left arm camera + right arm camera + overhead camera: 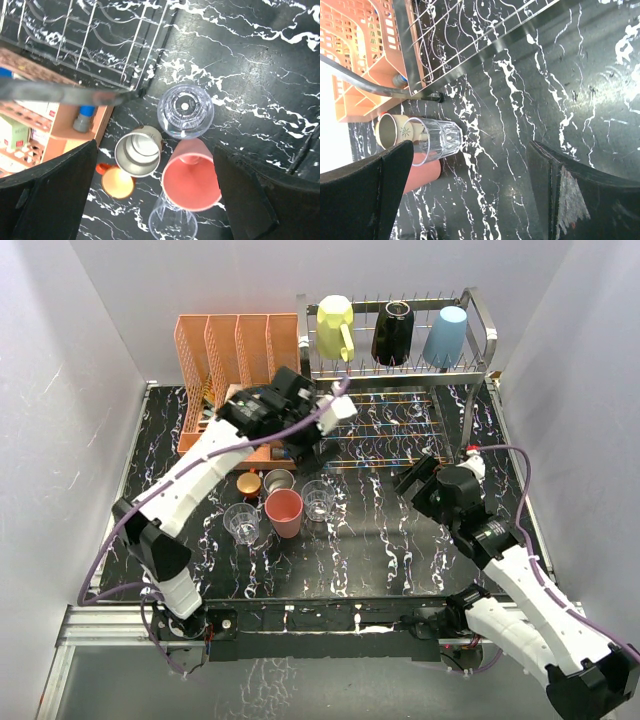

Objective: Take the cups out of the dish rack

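The dish rack [478, 340] stands at the back right. On its upper tier hang a pale yellow mug [335, 326], a black mug [393, 333] and a light blue tumbler [445, 336]. On the table stand the pink tumbler [284, 512], the steel cup [279, 480], the small orange-red cup [248, 484] and two clear glasses [241, 523] [317, 499]. My left gripper [305, 445] is open and empty above this group. Its wrist view shows the steel cup [137, 154], pink tumbler [192, 181] and a glass [185, 110]. My right gripper [412, 480] is open and empty, right of the glasses.
A peach-orange slotted organizer [235, 345] with small bottles and boxes stands at the back left, beside the rack. The rack's lower wire tier [395, 420] lies low on the black marbled table. White walls close in three sides.
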Controlling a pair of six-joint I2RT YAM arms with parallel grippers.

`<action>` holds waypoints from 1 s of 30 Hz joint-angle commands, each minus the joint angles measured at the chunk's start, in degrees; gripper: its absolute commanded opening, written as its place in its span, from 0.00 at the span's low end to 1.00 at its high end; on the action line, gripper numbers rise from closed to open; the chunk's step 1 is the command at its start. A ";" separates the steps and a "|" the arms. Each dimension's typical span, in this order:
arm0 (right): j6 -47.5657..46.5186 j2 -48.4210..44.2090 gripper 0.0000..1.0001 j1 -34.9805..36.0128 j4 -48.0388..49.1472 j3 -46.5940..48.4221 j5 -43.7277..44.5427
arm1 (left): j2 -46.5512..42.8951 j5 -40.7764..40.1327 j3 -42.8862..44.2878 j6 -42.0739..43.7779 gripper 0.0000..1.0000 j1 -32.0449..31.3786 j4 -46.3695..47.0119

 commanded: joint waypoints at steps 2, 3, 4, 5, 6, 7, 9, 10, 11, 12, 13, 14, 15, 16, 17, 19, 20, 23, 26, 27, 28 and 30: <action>-9.98 2.61 0.98 -0.41 2.10 8.12 -0.54 | -2.65 6.73 4.66 -5.26 0.97 11.97 -5.19; -10.78 3.19 0.98 -0.53 1.85 9.10 -0.24 | -2.82 6.71 5.36 -5.54 0.97 13.74 -5.64; -11.99 3.68 0.98 -0.54 1.91 10.00 0.06 | -3.18 6.48 5.74 -5.71 0.97 15.18 -5.95; -12.89 4.12 0.98 -0.68 1.91 10.84 0.32 | -3.78 5.99 5.66 -5.90 0.97 16.25 -6.09; -13.85 4.50 0.98 -0.75 1.98 11.76 0.41 | -4.38 5.32 5.39 -6.24 0.97 17.10 -6.11; -15.18 4.78 0.98 -0.82 2.35 12.73 0.21 | -4.81 4.64 5.07 -6.72 0.97 17.87 -6.38; -18.53 5.71 0.98 -0.89 3.14 15.17 -1.51 | -4.99 2.50 4.42 -8.29 0.97 19.32 -7.03; -21.00 6.66 0.98 -0.90 3.05 16.89 -3.45 | -4.52 0.78 4.02 -8.90 0.97 19.87 -7.67; -22.45 7.77 0.98 -0.87 2.43 19.05 -4.78 | -3.97 -0.30 3.95 -9.45 0.97 20.51 -8.38; -23.65 9.11 0.98 -0.83 1.49 21.03 -5.89 | -3.53 -0.50 3.93 -10.09 0.97 21.59 -9.08; -24.75 10.18 0.98 -0.91 0.42 23.11 -6.83 | -3.20 -0.14 3.88 -10.51 0.97 22.75 -9.54; -25.91 11.22 0.98 -0.87 -0.07 24.81 -7.41 | -2.93 0.58 3.76 -10.94 0.97 23.90 -9.62; -26.58 11.95 0.98 -0.84 -0.62 26.22 -7.40 | -2.75 1.75 3.76 -11.22 0.97 25.08 -9.63; -27.35 12.58 0.98 -0.86 -0.94 27.74 -7.21 | -2.53 2.48 3.76 -11.39 0.97 25.90 -9.71; -28.26 13.27 0.98 -0.83 -1.33 29.24 -6.92 | -2.36 2.57 3.73 -11.53 0.97 26.35 -9.68; -29.80 14.86 0.98 -0.87 -2.18 33.77 -6.75 | -1.84 2.03 3.80 -12.00 0.97 26.54 -9.76; -30.45 16.16 0.98 -0.87 -2.69 35.93 -6.64 | -1.51 1.70 3.67 -12.37 0.97 26.55 -9.85; -32.05 19.62 0.98 -0.87 -4.32 42.80 -5.76 | -0.57 0.57 3.53 -13.55 0.97 26.63 -10.40; -33.78 23.47 0.98 -0.88 -5.67 50.34 -5.42 | -0.53 -0.08 2.86 -14.05 0.97 26.87 -10.26; -34.52 24.82 0.98 -0.86 -5.93 52.71 -5.60 | -0.71 0.19 2.69 -14.06 0.97 26.97 -10.32; -35.12 26.01 0.98 -0.87 -6.06 54.91 -5.70 | -0.86 0.64 2.67 -13.79 0.97 26.98 -10.64; -36.23 28.32 0.98 -0.92 -6.12 59.10 -5.75 | -0.91 1.13 2.84 -13.67 0.97 26.94 -11.41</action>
